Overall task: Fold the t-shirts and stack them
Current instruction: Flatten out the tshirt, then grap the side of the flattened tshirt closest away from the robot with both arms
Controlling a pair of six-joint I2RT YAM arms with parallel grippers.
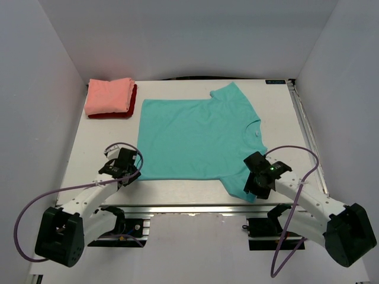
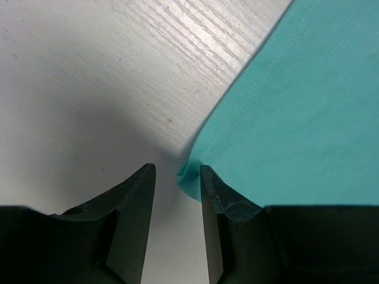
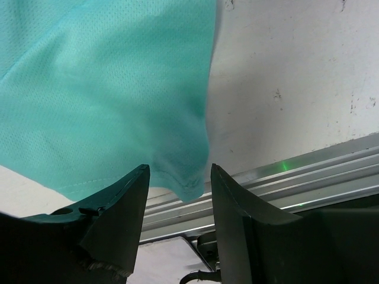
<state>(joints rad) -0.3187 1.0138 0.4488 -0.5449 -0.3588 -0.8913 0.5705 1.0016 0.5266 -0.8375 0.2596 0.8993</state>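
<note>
White table (image 1: 89, 148), teal t-shirt (image 1: 195, 139) flat, left gripper (image 2: 177, 173) and right gripper (image 3: 179, 173) both apart

- The left arm (image 1: 89, 198) and right arm (image 1: 308, 198) are clad in white shells, with black joints.
- A purple-grey cable (image 1: 291, 147) is looped from each.
- Black wedge-shaped fingers (image 2: 127, 207) are fitted.
- One green light (image 1: 272, 168) is lit.

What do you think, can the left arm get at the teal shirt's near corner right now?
Probably yes. The left gripper sits at the hem corner of the teal shirt, jaws open with the corner tip between them; only table and the rest of the shirt surround it.
</note>
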